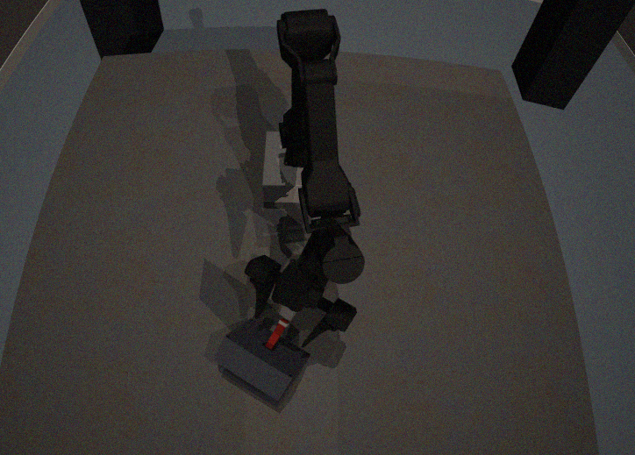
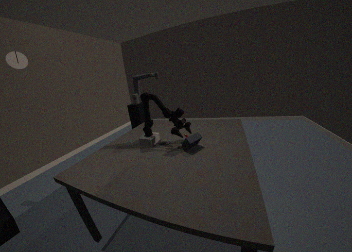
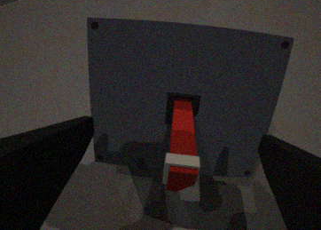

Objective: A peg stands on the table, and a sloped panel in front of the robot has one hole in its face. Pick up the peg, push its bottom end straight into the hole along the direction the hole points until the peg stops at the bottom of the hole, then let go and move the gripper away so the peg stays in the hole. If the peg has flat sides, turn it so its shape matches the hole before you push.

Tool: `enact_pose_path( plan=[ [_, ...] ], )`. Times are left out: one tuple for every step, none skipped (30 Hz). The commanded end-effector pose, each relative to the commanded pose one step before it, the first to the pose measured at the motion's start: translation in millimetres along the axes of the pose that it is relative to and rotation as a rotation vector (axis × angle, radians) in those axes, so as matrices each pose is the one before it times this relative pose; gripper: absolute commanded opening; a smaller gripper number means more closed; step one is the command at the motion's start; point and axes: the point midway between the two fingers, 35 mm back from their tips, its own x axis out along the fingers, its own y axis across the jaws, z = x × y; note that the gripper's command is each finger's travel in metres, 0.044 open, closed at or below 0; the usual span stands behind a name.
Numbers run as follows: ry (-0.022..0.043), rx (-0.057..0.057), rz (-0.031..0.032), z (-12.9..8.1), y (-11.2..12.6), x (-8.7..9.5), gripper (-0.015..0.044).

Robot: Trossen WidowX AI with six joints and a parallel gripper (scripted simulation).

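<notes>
Peg task at the release step. Tabletop point(image 1: 450, 243) carries the sloped panel point(image 3: 232, 84); my pincer point(image 1: 299, 319) sits just in front of the panel, fingers spread wide, pinching nothing. Hole point(image 3: 183, 98) near the panel's middle holds the red peg point(image 3: 183, 135), white-banded end sticking out toward me. Next, I judge: back straight off along the peg's line, touching nothing.

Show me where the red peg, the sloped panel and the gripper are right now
red peg point(image 3: 183, 131): wrist view, on its red shaft above the white band.
sloped panel point(image 3: 128, 74): wrist view, bare face left of the hole.
gripper point(image 1: 296, 323): top view, midway between its open fingertips.
</notes>
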Motion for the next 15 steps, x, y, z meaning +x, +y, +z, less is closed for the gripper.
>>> enact_pose_path(
  plan=[
    [-0.00228, 0.0072, -0.00136, 0.45, -0.23, -5.46, 0.044],
    [0.00012, 0.0, 0.00012, 0.02, 0.2, -1.28, 0.044],
    [0.00011, 0.0, 0.00012, 0.02, 0.19, -1.28, 0.044],
    [0.00011, 0.0, 0.00012, 0.02, 0.19, -1.28, 0.044],
    [0.0001, 0.0, 0.00012, 0.02, 0.19, -1.29, 0.044],
    [0.0001, 0.0, 0.00012, 0.02, 0.19, -1.29, 0.044],
    [0.00009, 0.0, 0.00012, 0.01, 0.19, -1.29, 0.044],
    [0.00009, 0.0, 0.00012, 0.01, 0.18, -1.29, 0.044],
    [0.00008, 0.0, 0.00012, 0.01, 0.18, -1.29, 0.044],
    [0.00008, 0.0, 0.00012, 0.01, 0.18, -1.3, 0.044],
    [0.00007, 0.0, 0.00012, 0.0, 0.18, -1.3, 0.044],
    [0.00006, 0.0, 0.00013, 0.0, 0.17, -1.3, 0.044],
    [0.00006, 0.0, 0.00013, 0.0, 0.17, -1.3, 0.044],
    [0.00005, 0.0, 0.00013, 0.0, 0.17, -1.3, 0.044],
    [0.00004, 0.0, 0.00013, -0.01, 0.16, -1.3, 0.044]
  ],
)
